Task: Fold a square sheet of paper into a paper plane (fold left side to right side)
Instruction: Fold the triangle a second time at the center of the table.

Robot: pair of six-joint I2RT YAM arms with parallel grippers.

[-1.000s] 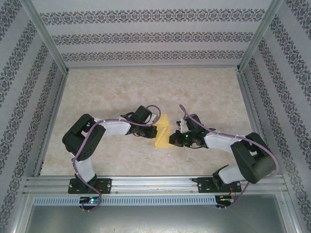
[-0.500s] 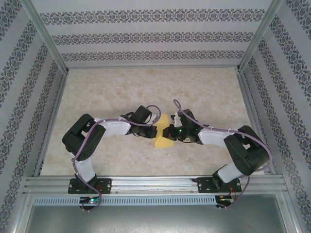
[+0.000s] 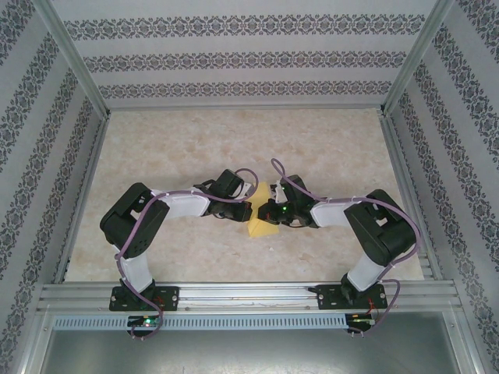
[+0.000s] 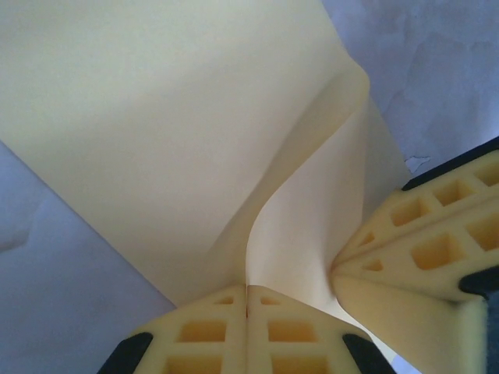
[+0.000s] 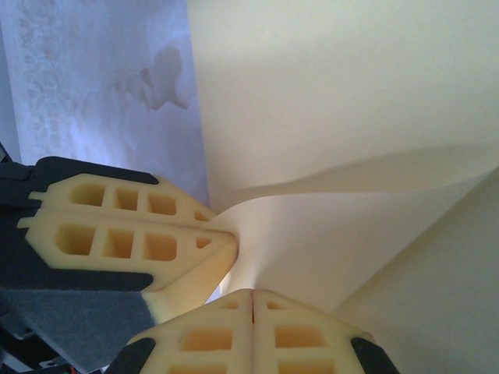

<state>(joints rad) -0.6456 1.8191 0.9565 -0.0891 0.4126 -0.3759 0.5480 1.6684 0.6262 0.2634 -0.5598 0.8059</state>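
Observation:
The square sheet of paper (image 3: 262, 228) is thin, yellow and partly lifted between the two arms near the table's middle. My left gripper (image 3: 251, 209) and right gripper (image 3: 264, 212) meet above it, almost touching. In the left wrist view my left gripper (image 4: 248, 290) is shut on a raised flap of the sheet of paper (image 4: 156, 117), with the right gripper's fingers (image 4: 421, 249) pressing in from the right. Seen from the right wrist, my right gripper (image 5: 253, 294) is shut on the curled sheet of paper (image 5: 335, 93), and the left gripper's fingers (image 5: 132, 234) sit close at the left. No paper plane shape shows.
The marbled tabletop (image 3: 234, 148) is fenced by aluminium rails (image 3: 86, 179) and patterned walls (image 3: 242, 58) on three sides. A metal rail (image 3: 249, 294) carrying both arm bases runs along the near edge.
My right gripper has moved left with the paper's edge until it meets the left gripper. Less of the yellow sheet shows from above. The left arm has stayed still.

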